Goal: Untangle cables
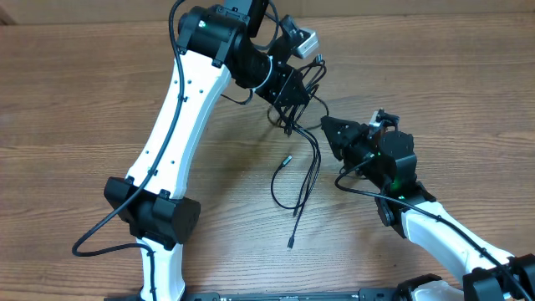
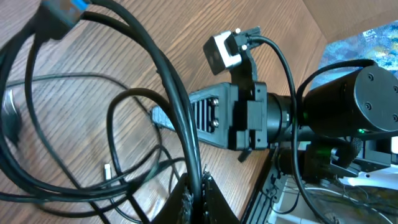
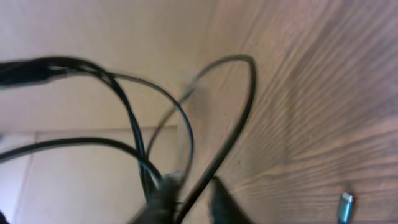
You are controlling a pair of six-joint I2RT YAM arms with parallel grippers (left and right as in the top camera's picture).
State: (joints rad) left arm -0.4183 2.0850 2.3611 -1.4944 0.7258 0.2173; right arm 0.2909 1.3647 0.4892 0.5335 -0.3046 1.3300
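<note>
Tangle held aloft: the left gripper (image 2: 195, 200), jaws pressed together on the cables (image 1: 311, 163), holds the knot above the table (image 1: 75, 100) so the loops hang free. The right gripper (image 1: 328, 126), jaws also closed and apparently pinching one strand just beside it, looks placed to draw it clear. One plug end (image 1: 290, 243) rests on the wood.

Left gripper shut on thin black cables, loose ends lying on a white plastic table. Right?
Not white plastic: the overhead view shows a brown wooden table. Left gripper is shut on the thin black cables, loose ends on it.
</note>
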